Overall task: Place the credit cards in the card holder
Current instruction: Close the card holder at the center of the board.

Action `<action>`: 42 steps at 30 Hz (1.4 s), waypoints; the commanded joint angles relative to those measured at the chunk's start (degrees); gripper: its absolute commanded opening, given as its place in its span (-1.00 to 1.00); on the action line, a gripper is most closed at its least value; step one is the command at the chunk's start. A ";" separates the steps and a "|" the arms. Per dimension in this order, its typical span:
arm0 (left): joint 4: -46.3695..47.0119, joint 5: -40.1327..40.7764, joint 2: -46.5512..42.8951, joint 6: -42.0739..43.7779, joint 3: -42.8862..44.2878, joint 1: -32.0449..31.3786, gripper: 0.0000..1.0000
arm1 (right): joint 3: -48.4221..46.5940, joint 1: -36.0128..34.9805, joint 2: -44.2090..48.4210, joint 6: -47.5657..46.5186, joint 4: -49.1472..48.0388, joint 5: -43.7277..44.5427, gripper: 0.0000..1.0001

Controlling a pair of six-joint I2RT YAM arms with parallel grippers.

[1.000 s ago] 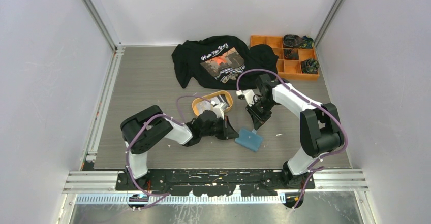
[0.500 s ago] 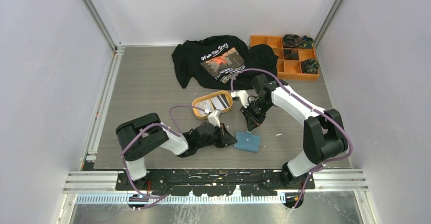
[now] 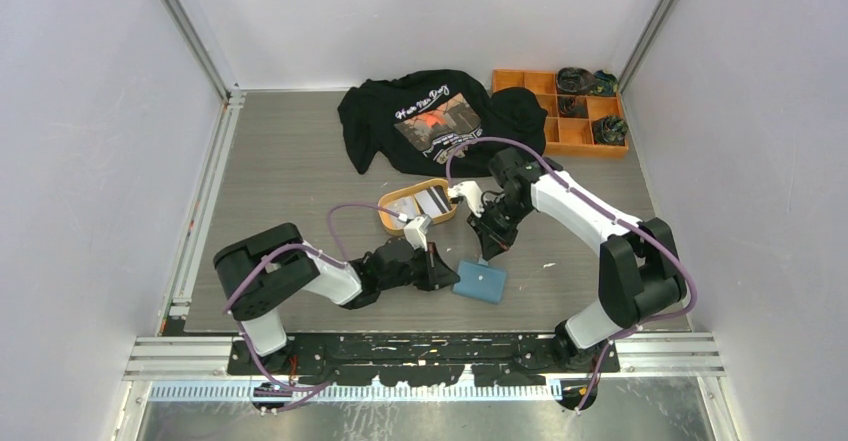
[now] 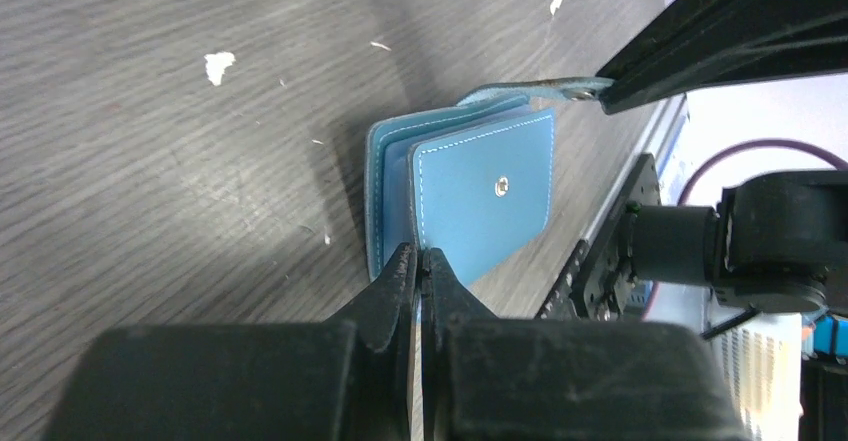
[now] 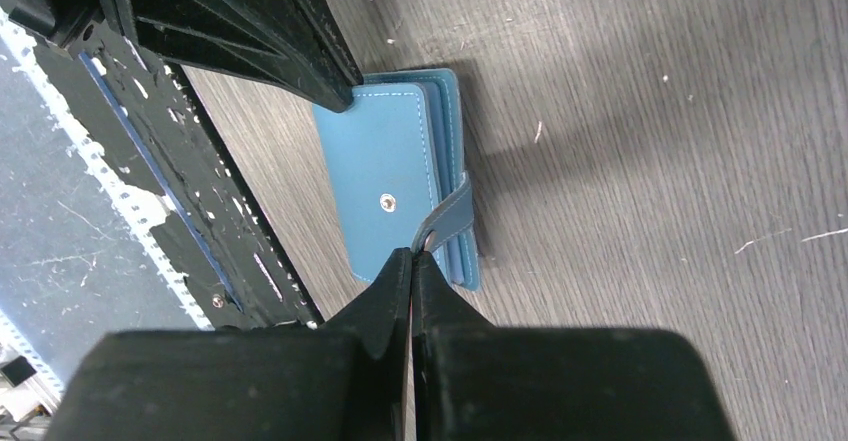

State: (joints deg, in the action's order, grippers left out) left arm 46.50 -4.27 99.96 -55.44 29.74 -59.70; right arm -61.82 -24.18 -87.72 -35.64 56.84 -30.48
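Card holder [image 5: 385,176]: lying on desk [image 5: 650,161], between the two claw tips. Right claw [image 5: 412,257] is clamping its snap tab [image 5: 452,216]. Left claw [image 4: 418,256], closed tight, is touching its opposite edge.

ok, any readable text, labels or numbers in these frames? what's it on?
Black T-shirt: cursive line above the print, too blurred to read.
Cards in the orange tray: too small to read.
Blue wallet: no text, only a snap stud.
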 commanded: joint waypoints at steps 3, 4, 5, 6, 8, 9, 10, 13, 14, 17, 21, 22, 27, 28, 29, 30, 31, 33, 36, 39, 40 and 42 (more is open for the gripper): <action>9.24 -7.11 1.91 0.85 -2.35 0.05 -1.00 | -2.33 -0.94 1.38 -3.52 2.87 -1.65 -0.97; 11.33 -7.30 2.52 0.61 -3.30 0.08 -1.00 | -2.41 -1.07 1.26 -3.74 3.04 -1.75 -0.98; 13.73 -7.17 3.31 0.22 -4.23 0.08 -1.00 | -2.42 -1.19 1.32 -3.88 3.12 -1.77 -0.97; 16.08 -7.09 4.23 -0.10 -4.99 0.11 -1.00 | -2.43 -1.41 1.23 -4.03 3.21 -1.78 -0.97; 19.38 -7.40 6.14 -0.92 -5.34 0.06 -0.99 | -2.50 -1.70 1.06 -4.24 3.40 -1.78 -0.97; 20.81 -7.80 7.12 -1.31 -5.16 0.01 -1.00 | -2.51 -1.69 1.06 -4.26 3.49 -1.78 -0.97; 22.41 -8.01 8.16 -1.66 -5.05 -0.05 -1.00 | -2.51 -1.74 1.03 -4.29 3.50 -1.78 -0.97; 28.81 -8.16 11.07 -3.00 -5.50 -0.22 -1.00 | -2.60 -1.74 1.06 -4.26 3.74 -1.86 -0.98; 30.33 -7.87 11.65 -3.17 -6.19 -0.20 -1.00 | -2.60 -1.68 1.13 -4.20 3.83 -1.86 -0.97; 31.35 -6.88 11.10 -2.75 -7.62 -0.24 -1.00 | -2.43 -1.71 1.65 -3.97 3.81 -2.39 -0.97; 27.90 -6.49 7.41 -1.38 -9.07 -0.41 -1.00 | -2.76 -1.73 1.72 -3.83 4.28 -3.70 -0.98; 26.54 -6.27 6.49 -1.08 -9.34 -0.63 -1.00 | -2.78 -1.79 1.80 -3.83 4.34 -3.91 -0.97; 19.72 -4.25 2.46 -0.20 -8.63 -2.52 -1.00 | -2.52 -1.87 2.49 -4.08 4.42 -4.81 -0.97; 18.65 -3.69 2.05 -0.20 -8.14 -2.79 -1.00 | -2.51 -1.90 2.57 -4.15 4.24 -4.84 -0.97; 17.70 -3.25 1.67 -0.19 -7.48 -2.93 -1.00 | -2.51 -1.94 2.57 -4.10 4.10 -4.81 -0.97; 16.41 -2.94 1.43 -0.19 -6.77 -2.88 -1.00 | -2.45 -2.00 2.56 -4.09 3.93 -4.84 -0.97; 14.94 -2.65 1.06 -0.19 -5.85 -2.94 -1.00 | -2.38 -2.08 2.51 -4.01 3.88 -4.81 -0.97; 10.82 -1.74 0.50 -0.27 -3.91 -2.92 -1.00 | -2.26 -2.06 2.61 -3.85 3.63 -4.57 -0.97; 6.41 -0.42 -0.20 -0.45 -2.18 -2.91 -1.00 | -1.76 -2.08 3.53 -2.68 2.26 -3.46 -0.97; 4.16 1.33 -1.16 -0.63 -1.72 -2.95 -1.00 | -1.11 -2.05 4.63 -1.46 0.64 -2.11 -0.97; 3.67 1.86 -1.37 -0.82 -1.61 -2.94 -1.00 | -0.96 -2.05 4.68 -1.23 0.22 -1.67 -0.97; 3.32 3.35 -1.36 -1.42 -1.76 -2.89 -1.00 | -0.87 -2.08 4.74 -0.83 -0.31 -0.51 -0.97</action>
State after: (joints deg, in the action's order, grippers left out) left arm 52.58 -4.69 100.73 -56.80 26.98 -62.37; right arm -62.24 -25.89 -85.73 -37.98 59.35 -32.12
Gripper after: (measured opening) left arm 0.009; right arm 0.048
